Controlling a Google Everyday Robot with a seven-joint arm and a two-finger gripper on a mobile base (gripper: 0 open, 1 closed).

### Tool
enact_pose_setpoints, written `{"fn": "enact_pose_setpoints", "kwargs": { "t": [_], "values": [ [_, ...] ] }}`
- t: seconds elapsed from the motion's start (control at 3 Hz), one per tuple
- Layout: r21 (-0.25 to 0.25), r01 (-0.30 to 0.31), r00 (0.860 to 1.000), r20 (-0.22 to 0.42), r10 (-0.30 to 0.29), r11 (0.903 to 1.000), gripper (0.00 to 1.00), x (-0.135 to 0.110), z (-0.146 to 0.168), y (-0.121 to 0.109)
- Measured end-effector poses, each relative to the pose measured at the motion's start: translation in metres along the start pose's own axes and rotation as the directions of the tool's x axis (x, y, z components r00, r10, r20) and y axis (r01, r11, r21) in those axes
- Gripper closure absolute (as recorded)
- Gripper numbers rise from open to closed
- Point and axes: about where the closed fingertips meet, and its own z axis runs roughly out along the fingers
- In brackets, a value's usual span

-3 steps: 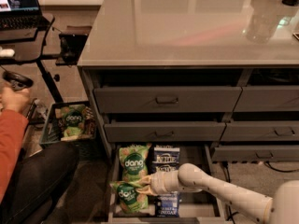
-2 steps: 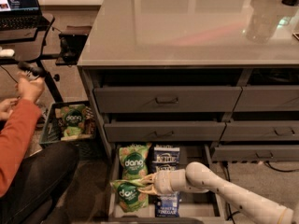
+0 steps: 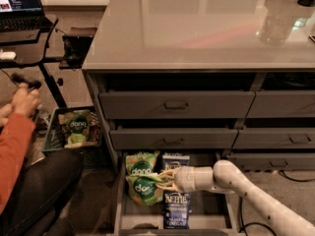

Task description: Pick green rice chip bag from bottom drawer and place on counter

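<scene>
Green rice chip bag (image 3: 143, 191) is being lifted from the open bottom drawer (image 3: 147, 216) below the glossy counter (image 3: 197, 28); the gripper (image 3: 165, 179) is reaching across the drawer, holding it.

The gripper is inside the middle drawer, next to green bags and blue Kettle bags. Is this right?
Not quite. In the camera view the gripper is inside the open bottom drawer, not the middle drawer above it. It is indeed next to green rice chip bags and blue Kettle bags.
</scene>
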Motion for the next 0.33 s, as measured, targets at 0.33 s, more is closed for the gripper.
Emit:
{"fn": "enact_pose_setpoints", "kwargs": {
  "t": [0.33],
  "values": [
    [-0.001, 0.005, 1.000, 0.002, -0.005, 1.0000, 1.00, -0.0001, -0.0010, -0.0011]
  ]
}}
